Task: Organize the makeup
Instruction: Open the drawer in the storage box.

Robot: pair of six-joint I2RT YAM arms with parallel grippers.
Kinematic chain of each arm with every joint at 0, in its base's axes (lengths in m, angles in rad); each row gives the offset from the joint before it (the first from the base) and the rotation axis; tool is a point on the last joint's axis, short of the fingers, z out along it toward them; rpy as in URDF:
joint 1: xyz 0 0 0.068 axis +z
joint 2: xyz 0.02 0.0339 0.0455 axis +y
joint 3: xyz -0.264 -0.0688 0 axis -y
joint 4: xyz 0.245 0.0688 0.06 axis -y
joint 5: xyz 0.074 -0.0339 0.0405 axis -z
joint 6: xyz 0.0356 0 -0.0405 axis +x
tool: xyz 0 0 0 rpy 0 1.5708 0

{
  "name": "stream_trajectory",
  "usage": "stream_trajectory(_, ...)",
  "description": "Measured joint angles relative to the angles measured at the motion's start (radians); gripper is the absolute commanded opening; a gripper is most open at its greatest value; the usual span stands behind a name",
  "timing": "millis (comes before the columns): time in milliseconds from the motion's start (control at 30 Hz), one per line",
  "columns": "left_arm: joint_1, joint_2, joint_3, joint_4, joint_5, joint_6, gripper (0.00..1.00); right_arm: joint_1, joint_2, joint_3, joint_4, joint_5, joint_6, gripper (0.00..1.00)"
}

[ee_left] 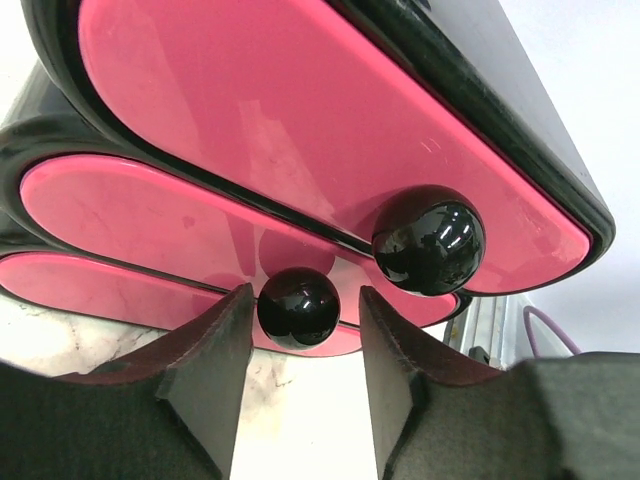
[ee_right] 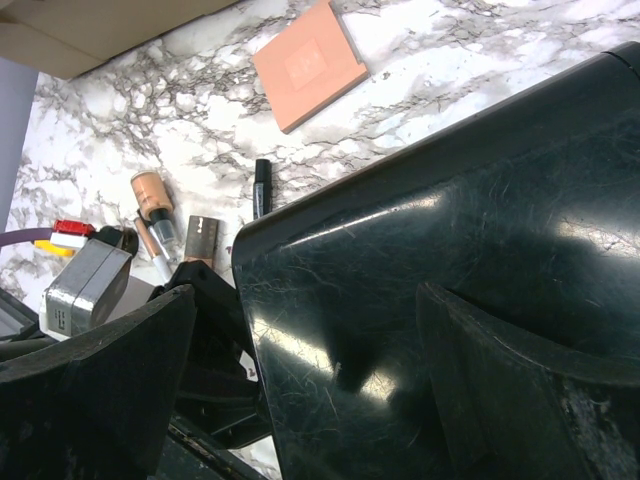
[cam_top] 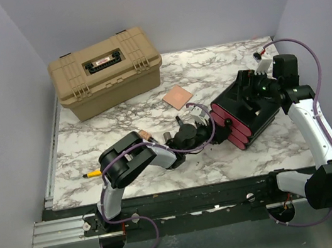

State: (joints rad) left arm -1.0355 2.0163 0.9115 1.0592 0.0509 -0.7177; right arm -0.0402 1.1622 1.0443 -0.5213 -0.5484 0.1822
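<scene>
Left wrist view: the left gripper [ee_left: 305,297] stands about half open and holds nothing. A small glossy lower knob [ee_left: 298,307] sits between its fingers, close to one and with a clear gap at the other. Just beyond the fingertips is a larger upper knob [ee_left: 428,240]. Both knobs are mounted on the stacked pink drawers [ee_left: 300,120] of the black box [ee_right: 450,250].

The right gripper [ee_right: 308,295] is spread to its widest across the box's top. A gap shows beside one finger, so it is bracing at most, not clamping.

Beyond its fingertips, loose on the marble table [cam_top: 117,100], lie a copper lipstick tube [ee_right: 203,238], a peach bottle [ee_right: 152,195] and a slim black tube [ee_right: 262,185]. Farthest out is the square compact [ee_right: 308,62]. All of these are outside the box.

Risks, as judged:
- **Slipping grip:** closing off-centre on a round, polished knob could squeeze it out of the fingers.
- **Box dragged:** pulling a drawer against an unclamped box could drag or tip it.
- **Items scattered:** a sliding box could sweep the nearby tubes.
</scene>
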Motion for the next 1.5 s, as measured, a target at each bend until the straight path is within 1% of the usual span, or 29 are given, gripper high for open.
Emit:
stream_trajectory(233, 0.000, 0.010, 0.000, 0.001, 0.005, 0.000, 0.34, 0.000, 0.000, -0.001, 0.002, 0.000, 0.000, 0.98)
stream_trajectory(300, 0.001, 0.011, 0.000, 0.002, 0.017, 0.001, 0.25, 0.000, 0.000, -0.003, 0.005, 0.001, 0.000, 0.98)
stream_trajectory(467, 0.023, 0.011, -0.001, 0.002, 0.059, 0.000, 0.19, 0.000, -0.003, -0.006, 0.010, 0.013, 0.000, 0.98)
stream_trajectory(667, 0.045, -0.003, -0.039, 0.027, 0.116, 0.006, 0.18, 0.000, -0.004, -0.006, 0.014, 0.050, 0.001, 0.98)
stream_trajectory(867, 0.067, -0.039, -0.084, 0.025, 0.186, 0.024, 0.18, 0.002, -0.011, -0.007, 0.022, 0.080, 0.000, 0.99)
stream_trajectory(1033, 0.076, -0.062, -0.096, -0.003, 0.219, 0.052, 0.18, 0.002, -0.076, -0.044, 0.013, 0.088, -0.008, 0.99)
stream_trajectory(1200, 0.081, -0.071, -0.095, -0.024, 0.240, 0.084, 0.18, 0.018, -0.146, -0.045, 0.000, 0.113, -0.006, 0.98)
stream_trajectory(1267, 0.081, -0.074, -0.094, -0.031, 0.242, 0.091, 0.18, 0.045, -0.179, -0.042, -0.001, 0.131, -0.008, 0.97)
stream_trajectory(1367, 0.081, -0.077, -0.092, -0.041, 0.245, 0.097, 0.18, 0.135, -0.177, -0.012, -0.021, 0.198, -0.032, 0.97)
stream_trajectory(1500, 0.082, -0.077, -0.090, -0.046, 0.247, 0.099, 0.18, 0.306, -0.129, 0.000, -0.056, 0.398, -0.077, 0.97)
